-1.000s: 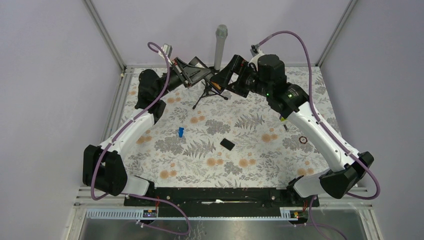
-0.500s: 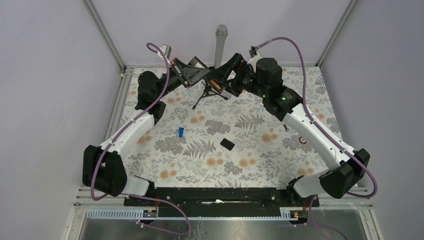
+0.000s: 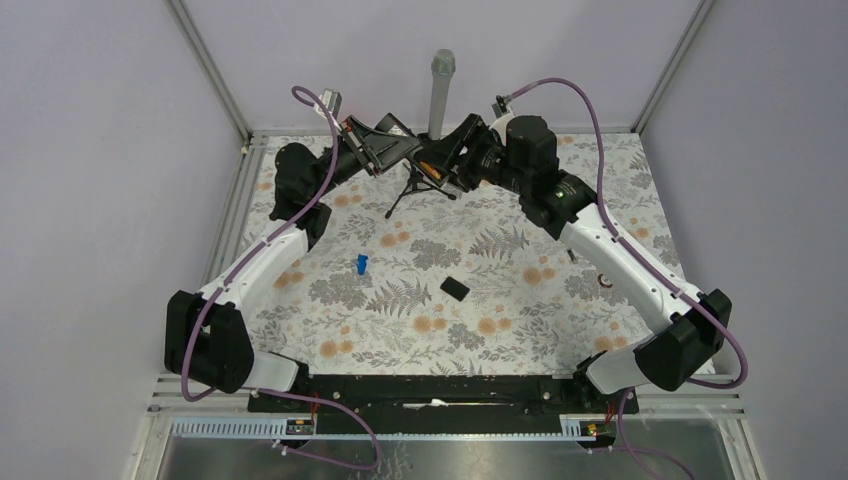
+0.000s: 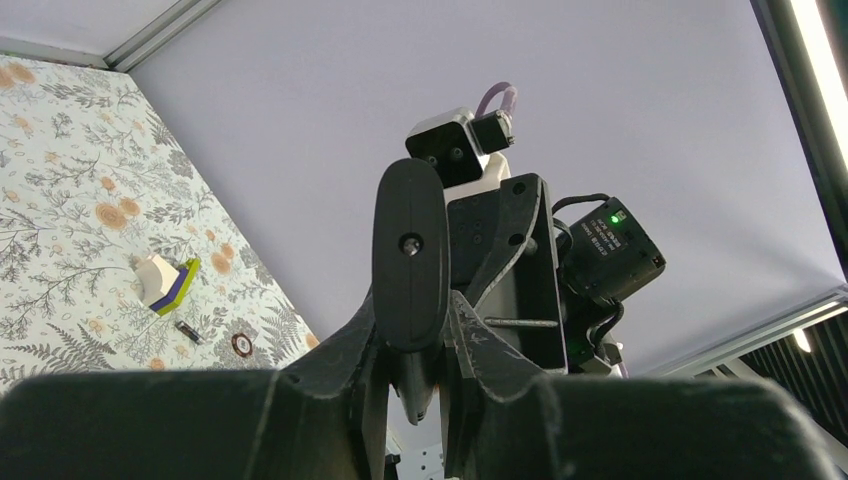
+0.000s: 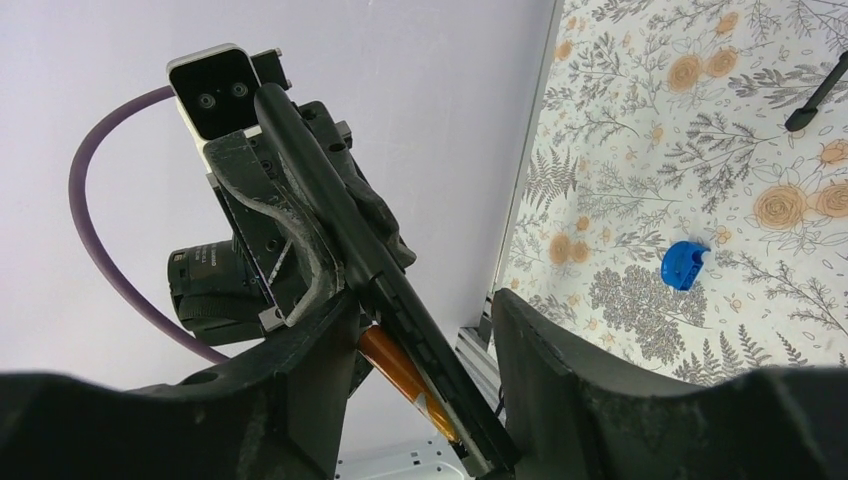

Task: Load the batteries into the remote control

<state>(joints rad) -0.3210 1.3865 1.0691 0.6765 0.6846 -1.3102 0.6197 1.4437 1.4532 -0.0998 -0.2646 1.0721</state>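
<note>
My left gripper is shut on the remote control, a slim black bar held in the air at the back of the table. In the left wrist view the remote stands end-on between the fingers. My right gripper faces it, jaws apart around the bar's free end. In the right wrist view the remote runs diagonally between my fingers. An orange battery lies along its side against my left finger; the right finger stands clear. The battery shows as an orange spot from above.
A blue piece and a square black cover plate lie mid-table. A small ring lies at the right. A yellow-green stick with a white piece shows in the left wrist view. A black tripod and grey post stand at the back.
My right arm has turned a little and started to close its gripper around the remote. The left arm has held still.
</note>
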